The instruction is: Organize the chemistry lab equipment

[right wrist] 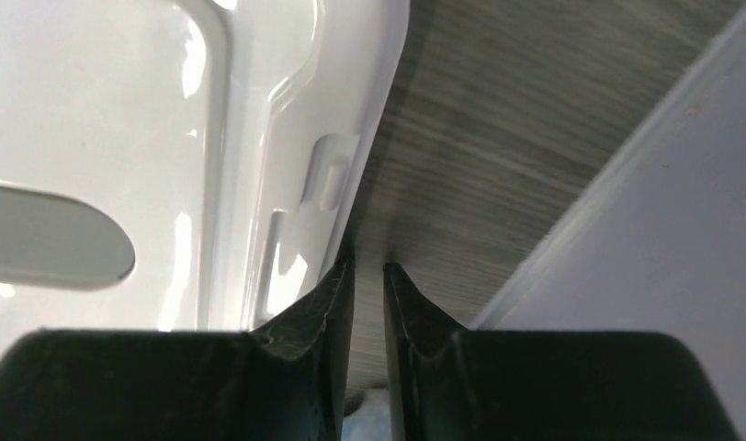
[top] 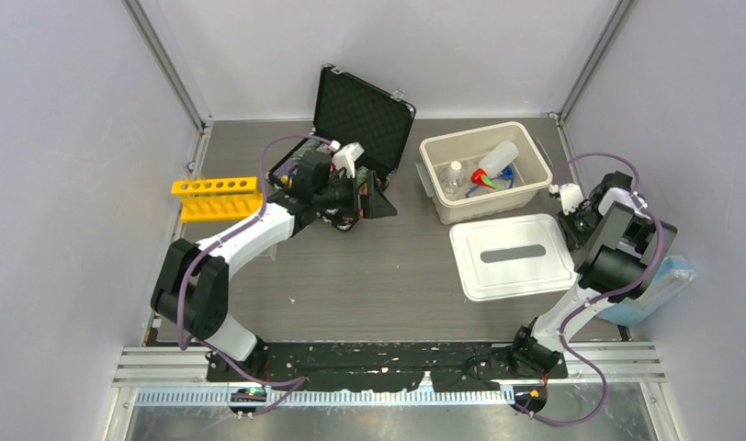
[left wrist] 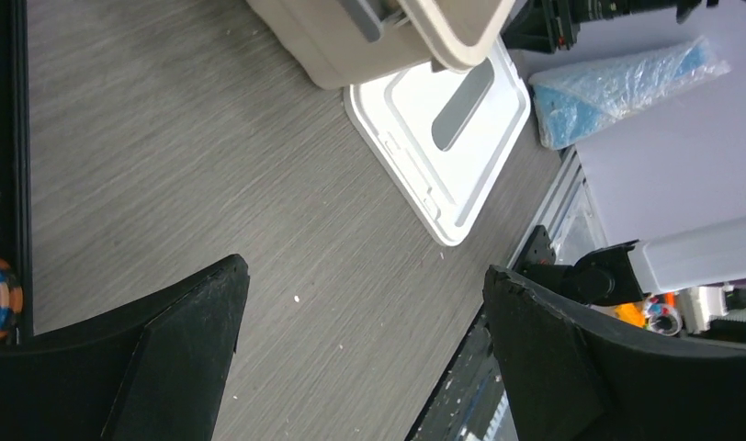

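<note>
The table (top: 378, 276) has its widest bare stretch in the middle, between the black case (top: 365, 115) at the back and the arm bases at the near edge. Grey walls close it in on the left, back and right, with a metal rail along the right edge.

The left gripper (left wrist: 365, 271) is raised at the front of the open case. Its jaws are spread wide with nothing between them, and only bare tabletop shows through the gap. The yellow tube rack (top: 216, 197) stands to the left of this arm, near the left wall and well apart from the gripper.

The beige bin (top: 489, 204) sits right of the case, at the back. A white bottle (top: 500, 154), a small clear bottle and some red, green and blue pieces lie inside; I cannot make these out singly. The white lid (top: 498, 276) lies flat just in front of the bin, taking up much of the right half.

The right gripper (right wrist: 367, 268) is down at the table beside the lid's right edge, in the narrow strip of table between lid and wall. Its jaws are drawn almost together, a thin slit left, holding nothing. A blue bagged item (left wrist: 627, 87) lies against the right wall beside that arm, crowding the strip further.
</note>
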`<state>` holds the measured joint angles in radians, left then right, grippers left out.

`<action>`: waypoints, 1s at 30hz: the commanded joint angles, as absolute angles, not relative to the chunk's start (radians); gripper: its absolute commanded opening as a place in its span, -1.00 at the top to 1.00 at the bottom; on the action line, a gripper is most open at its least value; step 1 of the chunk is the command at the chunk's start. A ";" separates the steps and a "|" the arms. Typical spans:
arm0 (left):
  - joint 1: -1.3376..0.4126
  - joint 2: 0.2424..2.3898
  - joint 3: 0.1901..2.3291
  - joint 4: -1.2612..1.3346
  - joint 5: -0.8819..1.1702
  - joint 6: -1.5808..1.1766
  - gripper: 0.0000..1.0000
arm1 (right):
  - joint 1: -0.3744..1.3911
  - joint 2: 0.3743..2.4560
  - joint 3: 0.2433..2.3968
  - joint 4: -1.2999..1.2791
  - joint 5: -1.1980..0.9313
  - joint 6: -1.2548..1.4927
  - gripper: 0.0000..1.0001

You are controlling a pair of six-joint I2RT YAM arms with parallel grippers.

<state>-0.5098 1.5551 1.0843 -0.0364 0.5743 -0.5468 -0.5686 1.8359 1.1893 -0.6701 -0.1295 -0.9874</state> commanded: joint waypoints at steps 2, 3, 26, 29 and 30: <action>-0.491 1.543 1.001 0.156 0.644 -0.677 -0.99 | -0.537 1.750 1.108 -0.809 -0.259 -1.063 0.53; -0.491 1.551 0.993 0.173 0.657 -0.688 -0.99 | -0.532 1.741 1.090 -0.814 -0.265 -1.065 0.53; -0.669 1.939 0.904 0.537 0.647 -0.926 -0.98 | -0.492 1.519 0.756 -0.752 -0.289 -1.142 0.64; -0.704 1.986 0.925 0.516 0.636 -0.940 -0.97 | -0.465 1.521 0.743 -0.742 -0.269 -1.144 0.68; -0.720 2.003 0.937 0.508 0.635 -0.948 -0.97 | -0.455 1.521 0.740 -0.739 -0.266 -1.143 0.68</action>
<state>-0.6750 1.9484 0.9096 0.4858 0.6735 -0.9203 -0.4911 1.4979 0.7994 -0.7368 -0.2729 -1.1267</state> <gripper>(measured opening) 0.988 0.166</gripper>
